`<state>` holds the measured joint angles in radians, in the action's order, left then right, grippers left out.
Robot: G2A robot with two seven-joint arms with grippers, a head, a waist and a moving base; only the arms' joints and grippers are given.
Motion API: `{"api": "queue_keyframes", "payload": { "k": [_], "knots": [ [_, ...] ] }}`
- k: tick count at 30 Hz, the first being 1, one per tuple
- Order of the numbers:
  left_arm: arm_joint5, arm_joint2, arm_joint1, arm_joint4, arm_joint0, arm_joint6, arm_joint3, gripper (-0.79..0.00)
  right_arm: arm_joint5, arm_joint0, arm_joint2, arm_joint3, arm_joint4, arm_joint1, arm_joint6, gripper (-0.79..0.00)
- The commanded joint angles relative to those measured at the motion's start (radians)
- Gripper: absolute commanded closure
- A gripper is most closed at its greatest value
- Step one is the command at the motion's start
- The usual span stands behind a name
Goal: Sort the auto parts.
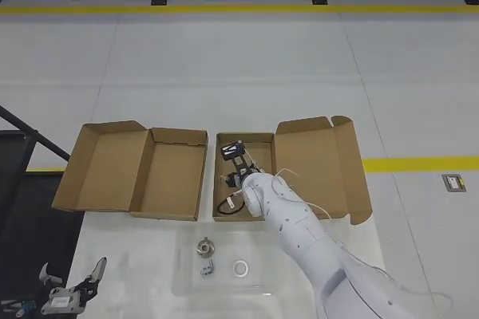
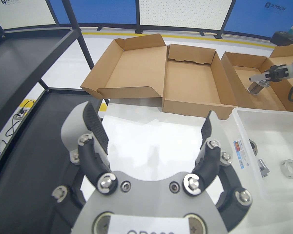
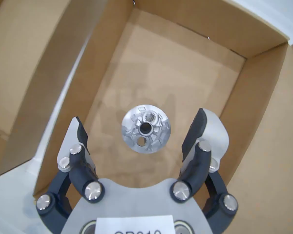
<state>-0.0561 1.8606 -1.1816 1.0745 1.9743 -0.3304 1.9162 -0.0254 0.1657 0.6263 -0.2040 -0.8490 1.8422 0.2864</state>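
Right box (image 1: 262,151) — its near half hidden under the arm (image 1: 303,231); clear bin (image 2: 266,122) cut off at the picture's edge.

Seen from above, a white table (image 1: 136,263) takes up the near ground from 6 to 8 o'clock, on a pale grey floor (image 1: 223,72). A black metal shelving rack (image 1: 12,215) stands at 9 o'clock, just beside the table's edge, with a slanted black bar (image 1: 28,127) above it. A yellow floor line (image 1: 239,9) runs across at 12 o'clock. A shorter yellow stripe (image 1: 431,164) lies at 3 o'clock, with a small square floor plate (image 1: 453,183) just beside it toward 4 o'clock. From the left wrist, blue and white pegboard panels (image 2: 183,1) in black frames line the far side, and a black cable (image 2: 21,111) lies on the floor past the rack's frame.
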Motion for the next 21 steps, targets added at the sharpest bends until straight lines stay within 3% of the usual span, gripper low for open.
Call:
{"api": "queue_keyframes", "payload": {
  "k": [1,6,12,17,21],
  "knots": [
    [0.000,0.000,0.000,0.000,0.000,0.000,0.000,-0.785,0.036,-0.004,0.007,-0.010,0.001,-0.006,-0.028,-0.785],
    [0.000,0.000,0.000,0.000,0.000,0.000,0.000,-0.785,0.149,0.005,0.030,-0.055,0.004,-0.031,-0.114,-0.785],
    [0.000,0.000,0.000,0.000,0.000,0.000,0.000,-0.785,0.281,0.039,0.042,-0.172,-0.056,-0.081,-0.132,-0.785],
    [0.000,0.000,0.000,0.000,0.000,0.000,0.000,-0.785,0.307,0.126,0.075,-0.417,-0.135,-0.144,-0.068,-0.785],
    [0.000,0.000,0.000,0.000,0.000,0.000,0.000,-0.785,0.342,0.255,0.143,-0.727,-0.215,-0.217,0.097,-0.785]
  ]
}}
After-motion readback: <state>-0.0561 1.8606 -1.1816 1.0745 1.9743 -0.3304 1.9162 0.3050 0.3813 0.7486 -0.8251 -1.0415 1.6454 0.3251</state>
